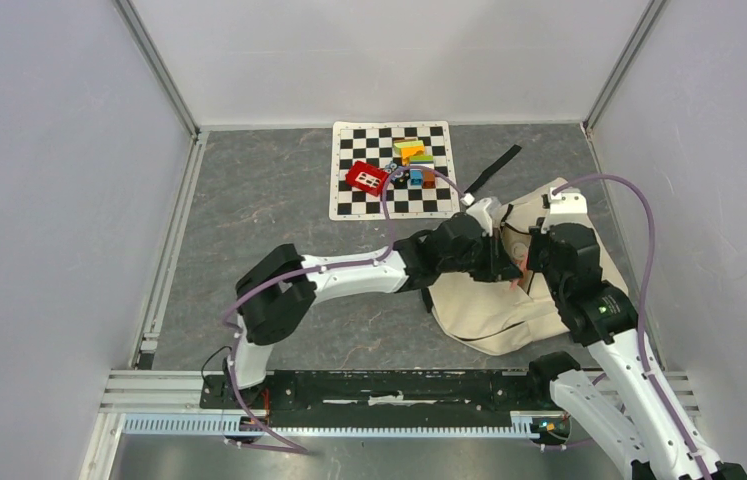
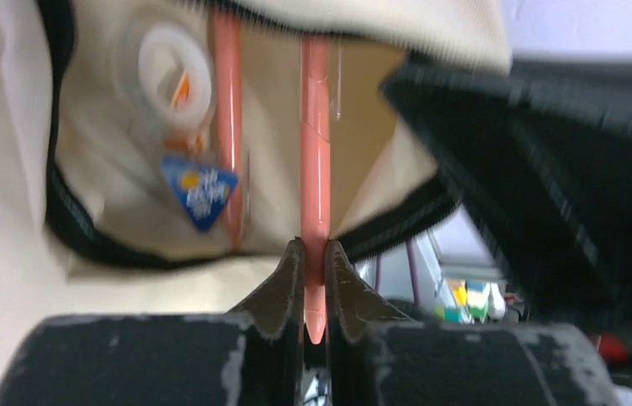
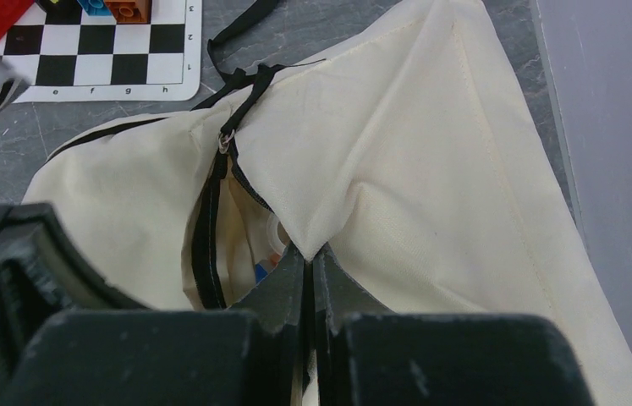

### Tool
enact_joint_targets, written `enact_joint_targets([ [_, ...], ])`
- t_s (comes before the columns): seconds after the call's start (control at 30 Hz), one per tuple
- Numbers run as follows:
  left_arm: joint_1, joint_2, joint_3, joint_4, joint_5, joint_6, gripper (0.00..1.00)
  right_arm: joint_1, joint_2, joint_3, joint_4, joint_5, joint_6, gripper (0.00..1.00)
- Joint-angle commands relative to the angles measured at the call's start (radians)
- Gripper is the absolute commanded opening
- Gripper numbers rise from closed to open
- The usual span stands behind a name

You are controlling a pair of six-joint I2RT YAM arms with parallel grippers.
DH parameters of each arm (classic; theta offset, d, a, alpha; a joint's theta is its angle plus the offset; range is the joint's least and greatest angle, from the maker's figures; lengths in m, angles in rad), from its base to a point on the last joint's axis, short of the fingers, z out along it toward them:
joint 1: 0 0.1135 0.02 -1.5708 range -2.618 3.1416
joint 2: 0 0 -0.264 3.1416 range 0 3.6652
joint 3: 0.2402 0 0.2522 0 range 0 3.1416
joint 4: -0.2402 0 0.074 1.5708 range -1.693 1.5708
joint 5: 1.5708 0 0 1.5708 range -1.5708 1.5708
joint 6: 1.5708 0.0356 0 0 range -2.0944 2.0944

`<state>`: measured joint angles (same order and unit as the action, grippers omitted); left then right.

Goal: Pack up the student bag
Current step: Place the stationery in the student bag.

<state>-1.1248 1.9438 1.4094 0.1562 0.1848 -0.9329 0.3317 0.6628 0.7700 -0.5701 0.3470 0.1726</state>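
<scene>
The student bag [image 1: 494,305], a cream fabric backpack with black zipper trim, lies at the right of the table. My right gripper [image 3: 309,254] is shut on a fold of the student bag [image 3: 397,169] at its opening, lifting the flap. My left gripper [image 2: 313,249] is shut on a salmon-pink pen [image 2: 315,144], whose far end points into the bag's open mouth. Inside the pocket a second pink pen [image 2: 228,110], a white tape ring [image 2: 173,72] and a blue triangular tag [image 2: 200,192] show. In the top view both grippers meet over the bag's opening [image 1: 514,262].
A checkerboard mat [image 1: 391,170] at the back holds a red block [image 1: 366,178] and several small coloured blocks [image 1: 414,165]. A black strap [image 1: 494,167] trails from the bag toward the mat. Grey walls close in on three sides.
</scene>
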Motion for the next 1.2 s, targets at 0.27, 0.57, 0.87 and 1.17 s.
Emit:
enact_joint_targets([
  [0.27,0.015,0.219,0.282,0.074,-0.242,-0.014,0.02,0.006,-0.040,-0.017,0.083,-0.041,0.026,0.00],
  [0.57,0.014,0.238,0.279,-0.018,-0.221,0.118,0.46,0.006,-0.053,-0.030,0.085,-0.020,0.018,0.00],
  [0.87,0.013,-0.046,0.009,0.032,-0.223,0.333,0.85,0.006,-0.051,-0.028,0.090,-0.028,0.023,0.00],
  [1.17,0.012,-0.425,-0.423,-0.089,-0.436,0.203,0.94,0.005,-0.040,-0.020,0.091,-0.019,0.019,0.00],
])
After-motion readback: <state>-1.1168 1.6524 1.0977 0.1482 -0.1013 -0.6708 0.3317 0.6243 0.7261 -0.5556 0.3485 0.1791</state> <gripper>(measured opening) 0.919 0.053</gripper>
